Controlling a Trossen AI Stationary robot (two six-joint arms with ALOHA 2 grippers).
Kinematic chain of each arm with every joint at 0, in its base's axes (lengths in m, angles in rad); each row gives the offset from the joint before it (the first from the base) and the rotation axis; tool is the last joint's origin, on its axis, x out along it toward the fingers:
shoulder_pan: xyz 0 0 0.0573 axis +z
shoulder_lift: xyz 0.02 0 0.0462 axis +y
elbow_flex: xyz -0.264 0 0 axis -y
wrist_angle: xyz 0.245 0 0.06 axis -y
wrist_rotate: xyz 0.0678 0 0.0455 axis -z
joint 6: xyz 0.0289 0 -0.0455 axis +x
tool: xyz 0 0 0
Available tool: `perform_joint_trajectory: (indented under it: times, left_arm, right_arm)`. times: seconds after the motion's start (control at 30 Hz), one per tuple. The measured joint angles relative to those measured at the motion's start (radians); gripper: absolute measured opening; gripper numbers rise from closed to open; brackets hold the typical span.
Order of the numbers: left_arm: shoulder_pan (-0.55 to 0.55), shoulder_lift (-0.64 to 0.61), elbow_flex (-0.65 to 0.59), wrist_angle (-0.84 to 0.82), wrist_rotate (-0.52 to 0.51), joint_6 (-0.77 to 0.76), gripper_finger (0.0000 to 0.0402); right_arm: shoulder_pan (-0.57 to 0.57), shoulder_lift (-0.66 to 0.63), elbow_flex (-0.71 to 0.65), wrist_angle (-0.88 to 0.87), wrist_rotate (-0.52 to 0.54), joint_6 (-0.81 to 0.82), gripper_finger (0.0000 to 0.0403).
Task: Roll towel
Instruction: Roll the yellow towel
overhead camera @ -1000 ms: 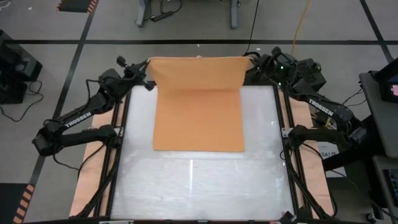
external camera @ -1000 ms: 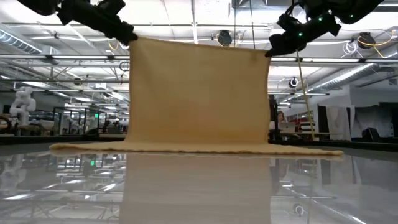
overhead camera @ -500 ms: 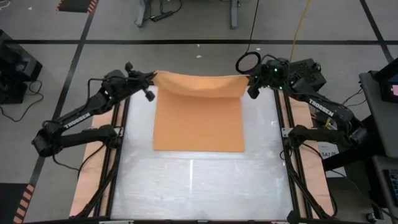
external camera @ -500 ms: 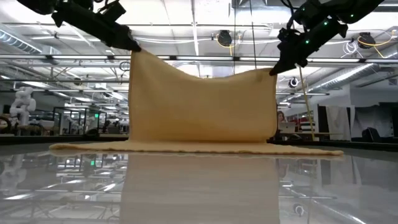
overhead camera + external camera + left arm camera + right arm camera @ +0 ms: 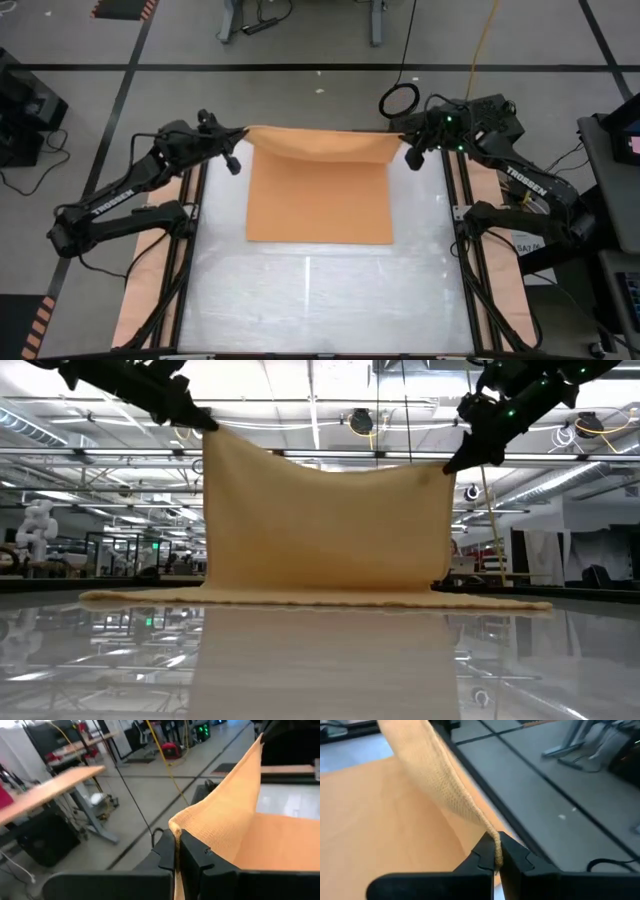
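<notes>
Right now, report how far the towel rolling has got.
Done: both far corners are gripped, the left gripper and the right gripper each shut on the towel. In hand: the far edge is lifted off the table, sagging in the middle, while the near part lies flat. Left: no roll shows yet, so all the rolling remains.

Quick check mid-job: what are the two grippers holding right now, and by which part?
Both hold the towel by its far corners: the left gripper is shut on one, the right gripper on the other, lifting that edge while the rest lies on the table.
</notes>
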Motion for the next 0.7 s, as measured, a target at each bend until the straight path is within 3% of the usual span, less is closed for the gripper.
perform_joint_trajectory:
  times: [0.17,0.43,0.7]
  left_arm:
    - [-0.031,-0.016,0.0,-0.079,0.01,-0.028,0.0009]
    - [-0.098,-0.028,0.0,-0.177,0.109,-0.106,0.0009]
    - [-0.152,-0.033,0.0,-0.264,0.1,-0.125,0.0009]
  right_arm:
    - [0.039,0.0,0.0,-0.06,0.001,0.016,0.0002]
    - [0.1,-0.014,0.0,-0.139,0.001,0.051,0.0002]
    - [0.178,-0.027,0.0,-0.2,0.0,0.111,0.0002]
